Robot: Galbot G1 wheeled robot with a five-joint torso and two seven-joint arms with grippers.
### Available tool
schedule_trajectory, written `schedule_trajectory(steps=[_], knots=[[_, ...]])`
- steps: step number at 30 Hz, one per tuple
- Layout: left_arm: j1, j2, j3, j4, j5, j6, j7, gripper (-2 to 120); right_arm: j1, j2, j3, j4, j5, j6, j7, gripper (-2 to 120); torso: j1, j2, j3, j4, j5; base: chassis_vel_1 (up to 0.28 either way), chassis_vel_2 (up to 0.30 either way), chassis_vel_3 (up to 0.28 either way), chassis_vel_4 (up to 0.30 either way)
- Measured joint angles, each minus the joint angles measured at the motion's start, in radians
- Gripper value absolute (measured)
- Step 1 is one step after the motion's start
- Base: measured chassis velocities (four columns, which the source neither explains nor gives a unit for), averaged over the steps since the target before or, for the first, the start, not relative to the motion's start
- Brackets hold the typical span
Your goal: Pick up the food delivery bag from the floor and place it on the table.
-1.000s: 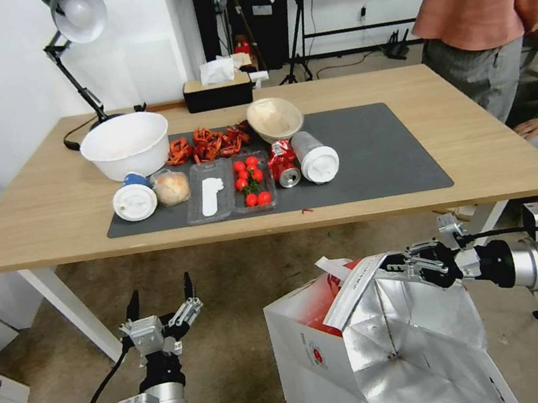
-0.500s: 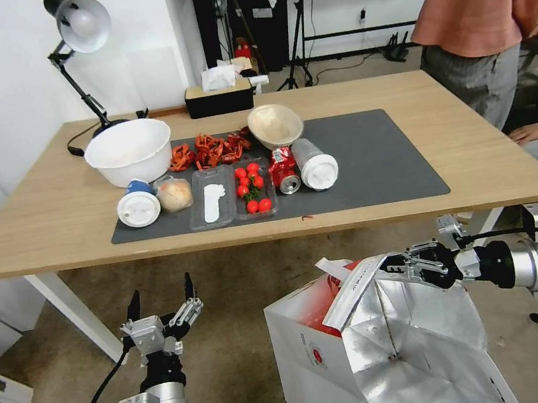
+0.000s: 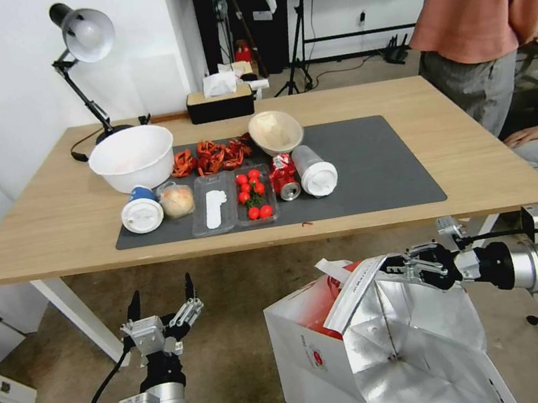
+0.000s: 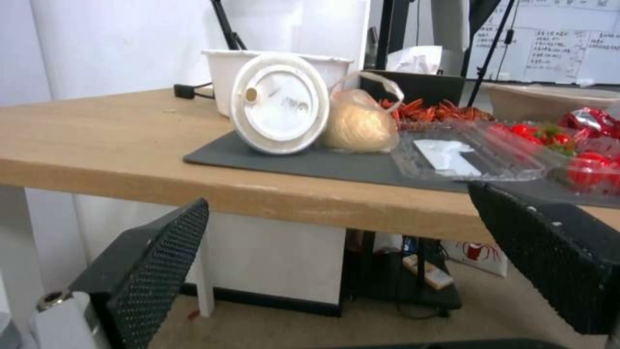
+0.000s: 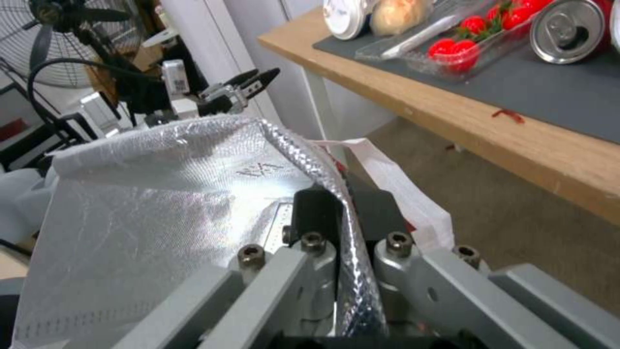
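While one right hand (image 3: 405,266) clamps one food delivery bag (image 3: 318,349), one left hand (image 3: 161,302) gapes

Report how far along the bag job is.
Done: the right gripper has clamped the bag's foil rim. In hand: the bag hangs from that grip, below the table edge. Left: raise it and set it on the tabletop. The left gripper waits open, low beside the bag.

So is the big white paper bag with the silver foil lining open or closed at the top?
Open: the bag gapes, foil lining exposed, the right gripper shut on its rim.
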Motion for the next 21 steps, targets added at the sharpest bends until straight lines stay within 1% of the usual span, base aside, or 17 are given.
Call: schedule_trajectory(steps=[2,4,10,11,13,15,17,18,21], knots=[[0.0,0.0,0.0,0.0,0.0,0.0,0.0,100,0.0,0.0,0.0,0.0,0.0,0.0,0.0,0,0.003,0.006,0.003,0.0,0.0,0.0,0.0,0.0,0.0],[0.0,-0.001,0.0,0.0,0.0,0.0,0.0,100,0.0,-0.001,0.0,0.0,0.0,0.0,0.0,0,0.009,0.021,0.011,0.0001,0.0,0.0,0.0,0.0,0.0],[-0.001,-0.002,0.001,0.0,0.001,-0.001,0.0,100,0.0,-0.001,0.0,0.0,0.0,0.001,0.0,0,0.016,0.036,0.02,-0.0001,0.0,0.0,0.0,0.0,0.0],[-0.001,-0.002,0.001,0.0,0.001,-0.001,0.0,100,0.0,-0.001,0.0,0.0,0.0,0.001,0.0,0,0.02,0.045,0.025,-0.0001,0.0,0.0,0.0,0.0,0.0],[-0.001,-0.002,0.001,0.0,0.001,-0.001,0.0,100,0.0,-0.001,0.0,0.001,0.0,0.001,0.0,0,0.022,0.049,0.027,0.0,0.0,0.0,0.0,0.0,0.0],[-0.001,-0.001,0.0,0.0,-0.001,-0.001,0.0,100,0.0,-0.001,0.0,0.001,0.0,0.001,0.0,0,0.031,0.069,0.038,0.0,0.0,0.0,0.0,0.0,0.0],[-0.001,-0.001,0.0,0.0,-0.001,-0.001,0.0,100,0.0,-0.001,0.0,0.001,0.0,0.001,0.0,0,0.033,0.073,0.04,0.0,0.0,0.0,0.0,0.0,0.0],[-0.002,0.0,-0.001,0.002,-0.003,-0.002,0.0,100,0.0,-0.001,-0.001,0.001,0.0,0.001,0.001,0,0.039,0.087,0.048,0.0001,0.0,0.0,0.0,0.0,0.0],[-0.001,-0.001,-0.002,0.002,-0.004,-0.003,0.001,100,0.0,-0.001,-0.001,0.001,0.0,0.001,0.001,0,0.043,0.098,0.054,0.0,0.0,0.0,0.0,0.0,0.0]])
